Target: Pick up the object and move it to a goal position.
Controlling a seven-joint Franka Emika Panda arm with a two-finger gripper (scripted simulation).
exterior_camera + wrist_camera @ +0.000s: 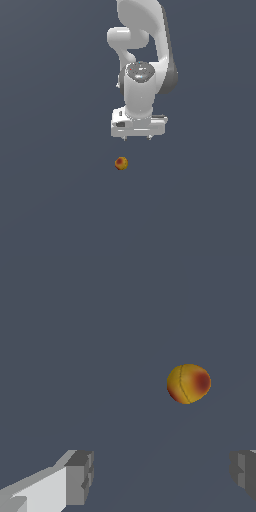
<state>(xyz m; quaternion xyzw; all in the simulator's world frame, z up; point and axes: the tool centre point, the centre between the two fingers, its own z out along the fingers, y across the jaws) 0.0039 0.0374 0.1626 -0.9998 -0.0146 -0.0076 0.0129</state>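
Note:
The object (121, 163) is a small round ball, yellow-orange with dark red patches, lying on the flat grey-blue floor. In the exterior view it sits below the white gripper (136, 138) and slightly to that view's left. In the wrist view the object (188, 384) lies ahead of the gripper (162, 476), apart from both fingers. The grey fingertips (80, 476) and the white part of the left finger show there, the fingertips standing wide apart with nothing between them. The gripper is open.
The white arm (145, 60) rises behind the gripper toward the top of the exterior view. A plain grey-blue floor (60, 200) stretches all around. No goal marker shows in either view.

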